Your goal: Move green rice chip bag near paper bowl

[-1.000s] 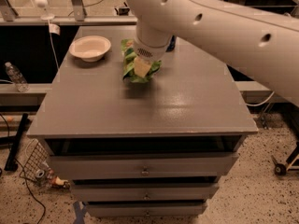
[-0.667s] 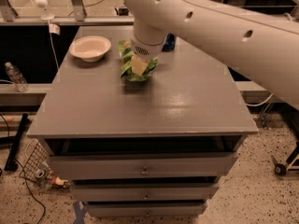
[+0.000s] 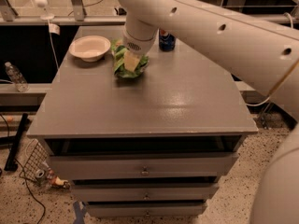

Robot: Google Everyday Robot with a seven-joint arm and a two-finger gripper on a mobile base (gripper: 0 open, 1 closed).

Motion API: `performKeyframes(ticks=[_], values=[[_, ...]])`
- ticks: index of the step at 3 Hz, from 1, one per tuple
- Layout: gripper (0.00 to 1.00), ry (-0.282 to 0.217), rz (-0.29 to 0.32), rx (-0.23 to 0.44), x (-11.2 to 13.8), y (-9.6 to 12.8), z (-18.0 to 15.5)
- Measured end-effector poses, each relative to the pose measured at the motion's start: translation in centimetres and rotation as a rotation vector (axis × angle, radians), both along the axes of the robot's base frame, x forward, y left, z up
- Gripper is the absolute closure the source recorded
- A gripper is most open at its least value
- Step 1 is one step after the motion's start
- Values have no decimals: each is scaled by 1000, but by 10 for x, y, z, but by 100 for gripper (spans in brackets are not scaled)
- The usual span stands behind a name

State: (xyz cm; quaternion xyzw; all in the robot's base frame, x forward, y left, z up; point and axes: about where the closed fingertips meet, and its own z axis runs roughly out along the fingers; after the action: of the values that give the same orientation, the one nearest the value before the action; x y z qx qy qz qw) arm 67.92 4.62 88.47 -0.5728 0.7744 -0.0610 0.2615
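Could shove the paper bowl (image 3: pixel 89 48) off the far-left corner (gripper (image 3: pixel 132 62) clamps the green rice chip bag (image 3: pixel 120 68) just beside it) if swung too far left.

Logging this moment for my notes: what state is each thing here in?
paper bowl: upright, empty, back left of the tabletop.
green rice chip bag: crumpled, under the hand, just right of the paper bowl.
hand: down on the green rice chip bag.
blue soda can: upright, partly hidden behind the arm.
drawers: all three shut.
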Motion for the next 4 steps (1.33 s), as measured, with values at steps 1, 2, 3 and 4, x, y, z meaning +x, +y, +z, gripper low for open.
performKeyframes(ticks=[1, 2, 3, 4], values=[[100, 8, 20, 9, 10, 10, -4], [100, 18, 45, 26, 16, 23, -7], [100, 35, 53, 42, 19, 30, -12], [82, 37, 54, 40, 19, 30, -14]])
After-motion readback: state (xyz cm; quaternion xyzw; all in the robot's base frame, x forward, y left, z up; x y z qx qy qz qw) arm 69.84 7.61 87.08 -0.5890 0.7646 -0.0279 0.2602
